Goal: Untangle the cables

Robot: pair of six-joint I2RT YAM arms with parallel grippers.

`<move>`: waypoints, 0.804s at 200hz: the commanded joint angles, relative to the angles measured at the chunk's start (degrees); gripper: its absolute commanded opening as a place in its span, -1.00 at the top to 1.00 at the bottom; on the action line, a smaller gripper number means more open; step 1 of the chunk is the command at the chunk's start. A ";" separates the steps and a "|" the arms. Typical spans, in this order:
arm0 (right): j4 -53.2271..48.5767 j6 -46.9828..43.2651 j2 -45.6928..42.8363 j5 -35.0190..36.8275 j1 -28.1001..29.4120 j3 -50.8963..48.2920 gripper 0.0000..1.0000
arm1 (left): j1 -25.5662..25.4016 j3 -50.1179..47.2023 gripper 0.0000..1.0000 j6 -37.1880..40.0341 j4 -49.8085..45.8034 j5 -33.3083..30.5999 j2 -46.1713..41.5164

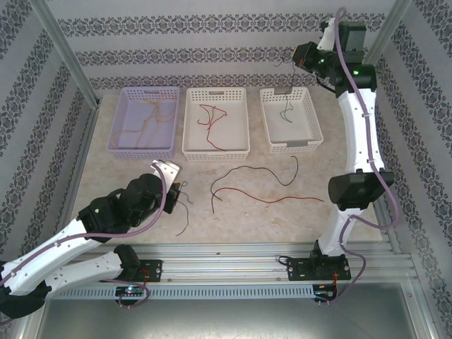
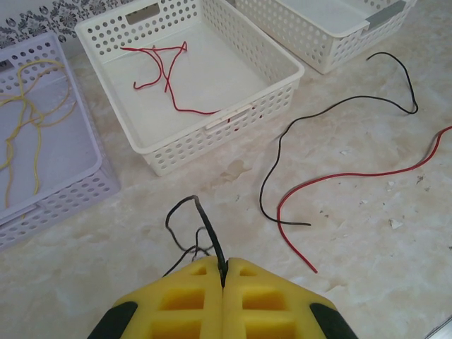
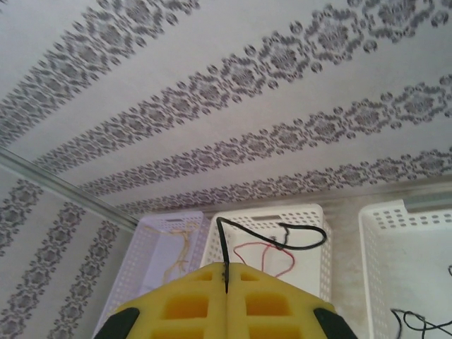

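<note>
Top external: three baskets in a row at far side of table [image 1: 282,226].
- Lavender basket [image 1: 145,120] with yellow-tan cables [image 1: 145,123]
- Middle basket [image 1: 215,121] with red cables [image 1: 210,120]
- Right basket [image 1: 291,116] with black strands on its floor

Sorted by colour, by the look of it.

On open table, nearer the arms: loose black cable [image 1: 254,171] and loose red cable [image 1: 282,200]. Close together, seeming to cross at their left ends.

Left wrist: left hand [image 2: 223,272] closed, yellow pads pressed flat together on a short black cable [image 2: 208,229]. Strand curls up and forward from the pinch, well above the table and near the front of the middle basket. Loose pair to the right and well apart from the pinch.

Right wrist: right hand [image 3: 226,279] closed on a dangling black cable [image 3: 275,240] and tilted up toward the wall. From above, raised high over the right basket with the strand hanging toward it. Cannot tell whether the lower end touches the strands already inside.

Step in hand, as judged: black strands pulled free, one per hand; delivery to the right basket pending.

Next move calls for:
- Lower right hand until the strand pools inside the walls, then release. Dropped from this height, could drape over the rim.
- Carry left strand across to the same basket, clear of the loose pair to avoid snagging.
- Then part the crossed ends.
</note>
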 commanded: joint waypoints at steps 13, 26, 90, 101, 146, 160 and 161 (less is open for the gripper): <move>9.13 -2.58 -2.52 5.79 -0.84 -14.58 1.00 | 0.77 -0.54 1.00 1.43 1.26 0.26 0.27; 12.60 -1.97 -2.98 5.83 -1.40 -20.05 1.00 | 0.86 -0.57 1.00 1.47 1.34 0.27 0.42; 17.16 -0.76 -2.37 9.30 -1.59 -36.10 1.00 | 1.21 -0.50 1.00 1.61 1.17 0.72 1.17; 16.93 -0.53 -2.39 10.65 -1.57 -37.33 0.91 | 1.25 -0.57 1.00 1.61 1.21 0.69 1.17; 16.49 2.45 -4.19 12.06 -1.70 -38.77 0.46 | 1.30 -0.45 1.00 1.51 0.91 0.75 1.48; 16.52 3.59 -5.55 11.49 -1.68 -38.84 0.37 | 1.32 -0.47 1.00 1.43 0.83 0.77 1.45; 16.55 3.60 -5.67 11.48 -1.68 -38.85 0.37 | 1.31 -0.48 1.00 1.43 0.82 0.78 1.44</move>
